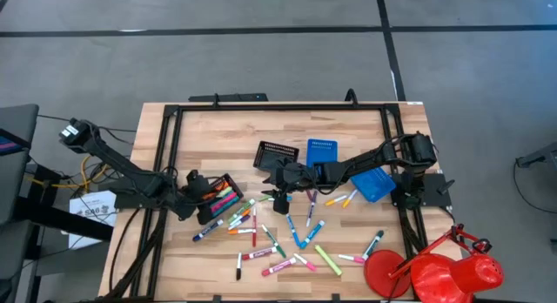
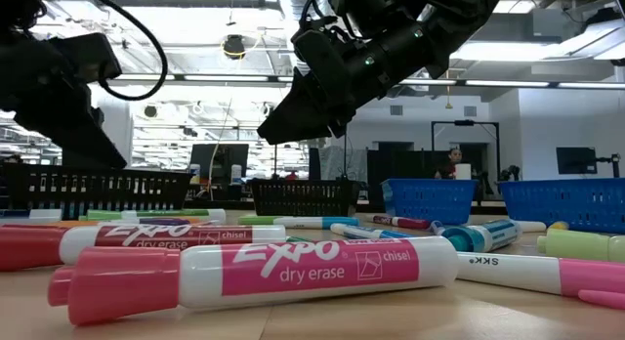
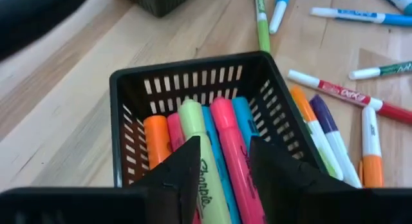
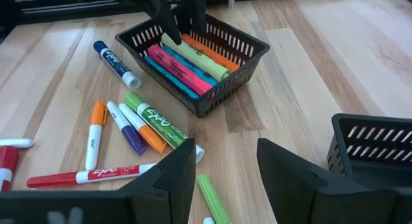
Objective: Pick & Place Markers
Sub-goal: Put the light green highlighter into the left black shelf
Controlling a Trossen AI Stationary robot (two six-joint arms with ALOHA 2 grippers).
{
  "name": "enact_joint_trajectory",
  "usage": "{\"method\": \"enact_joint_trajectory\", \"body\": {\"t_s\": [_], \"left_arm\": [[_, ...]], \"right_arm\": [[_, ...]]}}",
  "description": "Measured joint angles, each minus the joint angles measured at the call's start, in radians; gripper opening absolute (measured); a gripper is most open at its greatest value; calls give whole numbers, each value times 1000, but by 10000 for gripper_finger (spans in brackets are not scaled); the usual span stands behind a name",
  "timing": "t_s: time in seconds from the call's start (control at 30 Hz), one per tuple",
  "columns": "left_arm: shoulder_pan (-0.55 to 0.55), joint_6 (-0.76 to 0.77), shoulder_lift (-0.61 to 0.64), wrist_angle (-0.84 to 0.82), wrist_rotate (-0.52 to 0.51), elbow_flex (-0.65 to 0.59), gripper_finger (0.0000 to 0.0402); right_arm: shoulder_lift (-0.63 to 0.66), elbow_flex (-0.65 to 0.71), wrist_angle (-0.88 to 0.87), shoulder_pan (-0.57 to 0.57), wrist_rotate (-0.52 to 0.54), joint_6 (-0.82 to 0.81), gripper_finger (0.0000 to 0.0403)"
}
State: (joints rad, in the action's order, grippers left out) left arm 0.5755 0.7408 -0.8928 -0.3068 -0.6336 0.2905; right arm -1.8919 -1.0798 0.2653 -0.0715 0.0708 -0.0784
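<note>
A black mesh tray [image 1: 219,195] at the table's left holds several highlighter-type markers [image 3: 219,153] in orange, pink, yellow-green and blue, lying side by side. My left gripper [image 3: 222,166] is open just above that tray's near-left end [image 4: 174,21], with nothing between its fingers. Many loose markers [image 1: 287,242] lie flat on the wood in the middle and near part of the table. My right gripper [image 4: 225,166] hangs open above those at the table's centre [image 1: 280,201], holding nothing.
A second black mesh tray [image 1: 277,153] and a blue one [image 1: 321,151] stand behind the centre, with another blue tray [image 1: 374,183] under the right arm. A red lamp-like object [image 1: 444,272] sits at the near right corner. Black rails [image 1: 278,107] frame the table.
</note>
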Motion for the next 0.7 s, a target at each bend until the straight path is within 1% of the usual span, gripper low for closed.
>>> {"method": "enact_joint_trajectory", "body": {"t_s": [0.1,0.17,0.27,0.43,0.57,0.7], "left_arm": [[-11,-2,1,36,-3,0,133],[-19,-3,3,70,-6,0,131],[-31,-13,12,137,-32,0,126],[-53,-209,23,282,-91,0,118],[-72,-309,22,407,-119,0,118],[-75,-330,22,460,-119,0,116]], "right_arm": [[3,0,-5,-4,-2,0,155],[24,-2,-45,-10,-4,1,155],[79,-28,-180,-22,3,0,155],[177,-41,-417,-57,6,-20,155],[232,-42,-595,-95,-15,-241,155],[260,-42,-790,-136,-120,-458,155]]}}
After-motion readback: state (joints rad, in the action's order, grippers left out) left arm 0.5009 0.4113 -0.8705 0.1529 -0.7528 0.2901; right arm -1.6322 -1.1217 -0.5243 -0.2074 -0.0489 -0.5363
